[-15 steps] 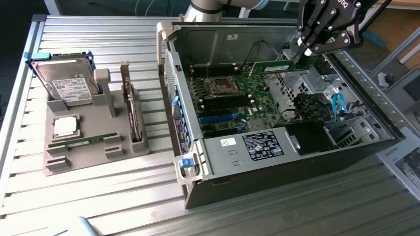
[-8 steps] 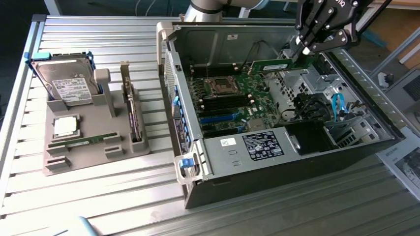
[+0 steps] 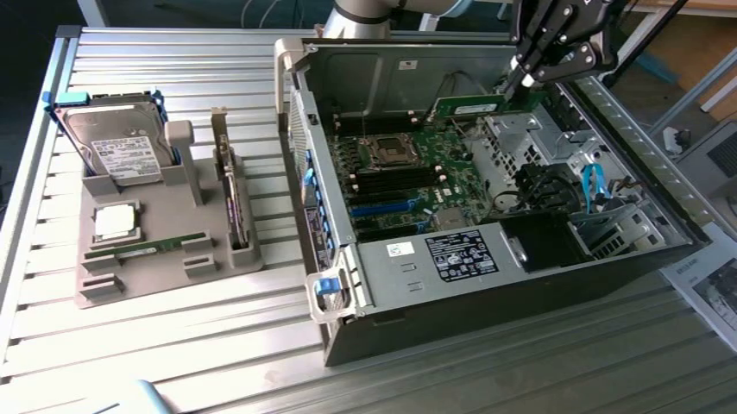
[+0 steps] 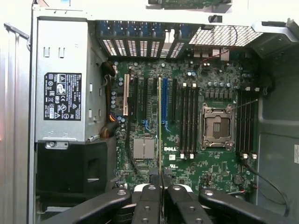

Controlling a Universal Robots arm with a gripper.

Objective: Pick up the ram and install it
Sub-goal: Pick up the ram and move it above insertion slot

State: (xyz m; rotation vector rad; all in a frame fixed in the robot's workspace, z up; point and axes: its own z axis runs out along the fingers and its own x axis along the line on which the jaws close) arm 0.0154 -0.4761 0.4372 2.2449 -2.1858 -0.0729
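Grips the ram [image 3: 470,108] partway along in a clenched pincer [image 3: 520,88]. Holds it on edge over the open case [image 3: 461,323], above the motherboard [image 3: 403,177]. Seen from the wrist, crosses the board as a thin line between the slots [image 4: 187,121]. Inside the case: socket [image 3: 386,151], power supply [image 3: 461,254], blue cable [image 3: 593,185]. On the exterior view's left, well apart, a grey holder [image 3: 103,289] with hard drive [image 3: 116,147], processor [image 3: 116,222] and a second green stick [image 3: 148,249] standing on edge. Underneath, a ribbed metal worktop [image 3: 173,362]; printed sheet [image 3: 714,293] at the exterior view's right edge.
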